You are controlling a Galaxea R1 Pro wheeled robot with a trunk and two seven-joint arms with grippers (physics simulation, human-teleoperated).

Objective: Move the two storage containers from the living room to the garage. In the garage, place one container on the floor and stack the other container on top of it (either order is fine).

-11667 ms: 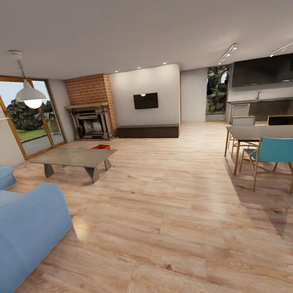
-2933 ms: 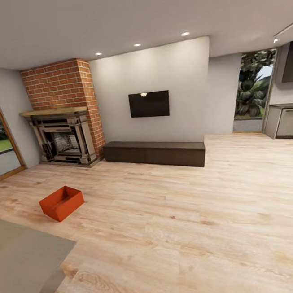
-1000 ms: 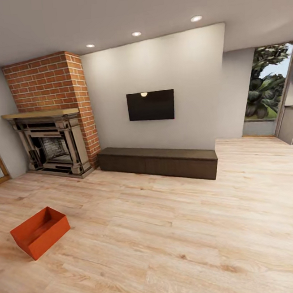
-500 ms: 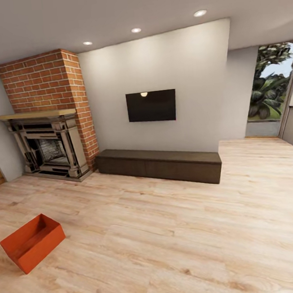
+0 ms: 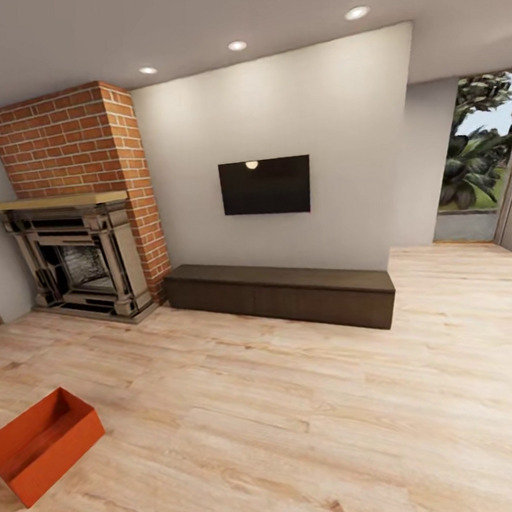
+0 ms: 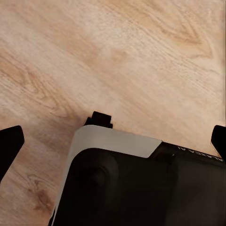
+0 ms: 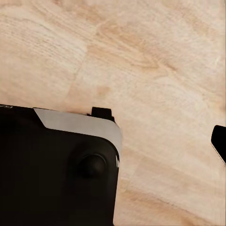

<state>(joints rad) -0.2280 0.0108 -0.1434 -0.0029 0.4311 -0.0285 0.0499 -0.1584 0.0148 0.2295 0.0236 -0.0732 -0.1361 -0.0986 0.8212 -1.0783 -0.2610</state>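
One storage container [image 5: 45,444], orange-red and open-topped, sits on the light wood-plank floor [image 5: 322,430] at the near left of the head view, angled so that one corner points toward the camera. It stands alone, well apart from every other fixture; the second container cannot be located. The room is the living room: a red brick fireplace [image 5: 79,227] occupies the far left, a long dark low cabinet [image 5: 280,294] runs along the far wall just to its right, and a wall TV [image 5: 265,186] hangs above the cabinet. At far right an opening shows greenery [image 5: 477,150].

The container's place low in the left corner suggests the base is not yet squared to it; a turn to the left and a closer approach appear necessary before any grasp.

The head view gives the room layout and the container's position. The wrist views look down on plank floor and the robot's dark, white-edged body [image 6: 141,183]. In the left wrist view two dark fingertips [image 6: 8,146] stand at opposite edges, so the left gripper [image 6: 113,143] is spread apart and empty. The right wrist view shows one fingertip [image 7: 219,141] only; whether the right gripper is apart or together cannot be told.
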